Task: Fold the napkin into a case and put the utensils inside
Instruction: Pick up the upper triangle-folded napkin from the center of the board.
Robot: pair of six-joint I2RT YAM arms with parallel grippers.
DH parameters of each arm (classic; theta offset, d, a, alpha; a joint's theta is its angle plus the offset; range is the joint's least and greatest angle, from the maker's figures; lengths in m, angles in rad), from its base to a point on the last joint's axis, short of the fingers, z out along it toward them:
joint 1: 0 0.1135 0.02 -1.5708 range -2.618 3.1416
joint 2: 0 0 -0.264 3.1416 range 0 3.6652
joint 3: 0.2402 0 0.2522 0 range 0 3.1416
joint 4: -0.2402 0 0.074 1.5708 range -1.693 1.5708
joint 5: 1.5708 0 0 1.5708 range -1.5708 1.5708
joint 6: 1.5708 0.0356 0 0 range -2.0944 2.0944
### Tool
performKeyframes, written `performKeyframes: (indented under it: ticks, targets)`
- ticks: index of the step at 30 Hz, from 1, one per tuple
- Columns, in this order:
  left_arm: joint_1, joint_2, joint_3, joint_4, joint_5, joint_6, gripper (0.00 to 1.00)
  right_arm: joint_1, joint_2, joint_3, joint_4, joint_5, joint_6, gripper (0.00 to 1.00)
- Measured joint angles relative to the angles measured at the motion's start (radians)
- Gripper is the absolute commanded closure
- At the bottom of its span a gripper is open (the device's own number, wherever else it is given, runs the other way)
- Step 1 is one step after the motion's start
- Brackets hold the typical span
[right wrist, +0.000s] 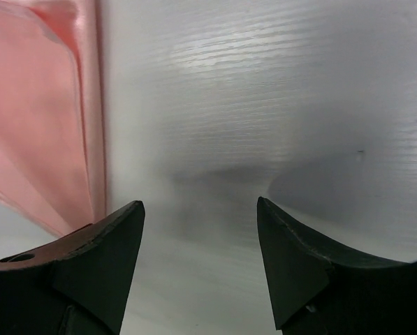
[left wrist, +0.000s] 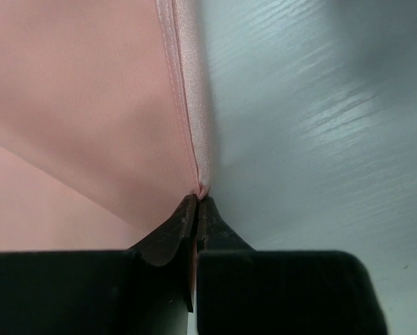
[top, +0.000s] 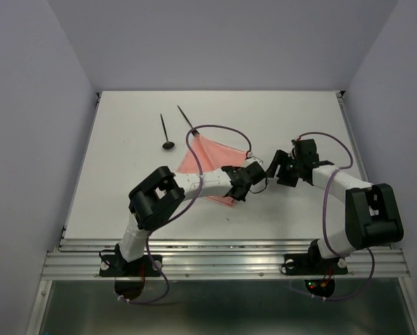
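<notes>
**Desk:** What is nearest the bases?

**Me:** The white tabletop [top: 264,223] is bare along its near edge, so I have room there. Just beyond, around the middle, my left gripper [left wrist: 197,202] has its jaws pressed together on the hemmed edge of the thin pale salmon-pink fabric napkin [left wrist: 89,105]. The pinch sits right at the tips.

**Desk:** And your right?

**Me:** My right gripper [right wrist: 200,209] stands wide with nothing in it, just right of the left one, over bare table. The napkin's hem runs just beside one of its fingers [right wrist: 103,258].

**Desk:** How does the cloth lie?

**Me:** It spreads from the pinch toward the far left corner as a flat triangle, and one corner is tucked under my left forearm.

**Desk:** And past it?

**Me:** A slim black fork [top: 186,118] lies slanted, with its near end at the napkin's far corner. I cannot tell whether it touches. A small black spoon with a round bowl [top: 165,131] lies just left of the fork, apart from the cloth. A purple cable [top: 222,126] arcs over the napkin's far side. The right half and the far edge are bare.
</notes>
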Motion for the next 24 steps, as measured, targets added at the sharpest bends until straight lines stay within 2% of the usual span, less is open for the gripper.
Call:
performKeyframes:
  ticks: [9, 20, 24]
  targets:
    - [0.041, -0.119, -0.133, 0.059, 0.117, 0.036, 1.00, 0.020, 0.037, -0.003, 0.133, -0.143, 0.099, 0.26]
    - [0.065, -0.166, -0.148, 0.114, 0.205, 0.040, 1.00, 0.095, 0.157, 0.032, 0.226, -0.196, 0.185, 0.26]
    - [0.066, -0.169, -0.150, 0.117, 0.217, 0.041, 1.00, 0.116, 0.196, 0.033, 0.281, -0.218, 0.224, 0.31]
